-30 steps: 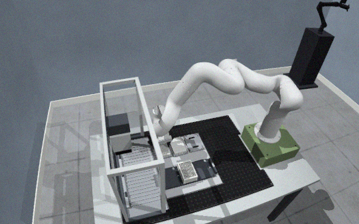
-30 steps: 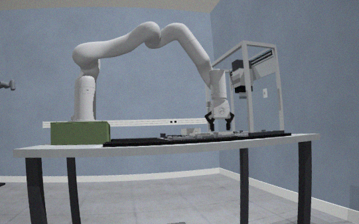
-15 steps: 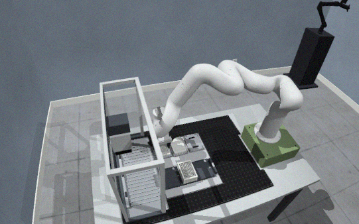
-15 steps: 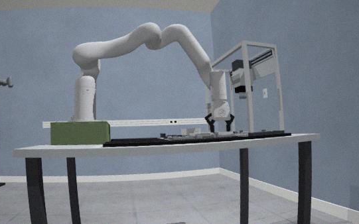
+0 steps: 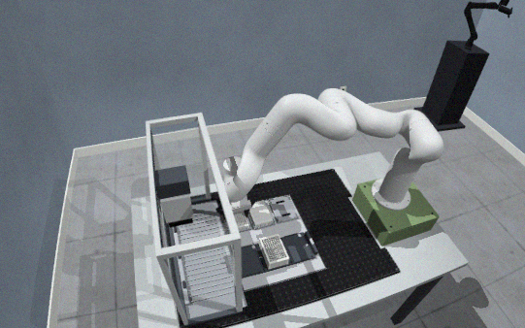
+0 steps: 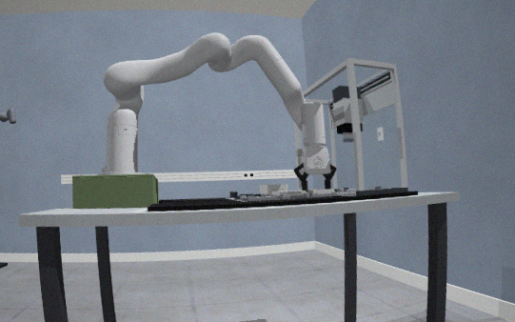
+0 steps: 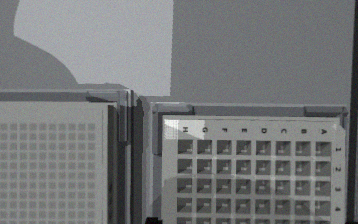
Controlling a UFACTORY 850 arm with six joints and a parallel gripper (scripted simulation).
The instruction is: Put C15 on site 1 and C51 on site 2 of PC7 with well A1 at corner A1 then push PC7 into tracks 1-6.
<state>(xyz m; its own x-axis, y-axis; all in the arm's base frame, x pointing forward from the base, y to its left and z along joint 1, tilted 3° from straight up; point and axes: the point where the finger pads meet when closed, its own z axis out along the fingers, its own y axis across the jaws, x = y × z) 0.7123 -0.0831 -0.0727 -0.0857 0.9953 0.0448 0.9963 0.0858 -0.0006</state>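
Observation:
My gripper (image 6: 315, 183) is open and empty, low over the far end of the nest row. In the wrist view the 96-well plate C15 (image 7: 254, 170) lies in its nest right below me, its column letters and row numbers readable, and my fingertips just show at the bottom edge on either side of it. The 384-well plate C16 (image 7: 42, 165) sits in the nest to its left. In the top view, the deep-well block C51 (image 5: 274, 250) rests on the dark carrier PC7 (image 5: 281, 252) on the apron, about at its middle. The nest nearest the base (image 5: 283, 209) holds nothing.
The instrument's white frame (image 5: 191, 213) stands over the ribbed loading rails (image 5: 204, 262), with a grey head (image 5: 172, 181) inside. One frame post hides my gripper in the top view. The green arm base (image 5: 394, 211) is at the right.

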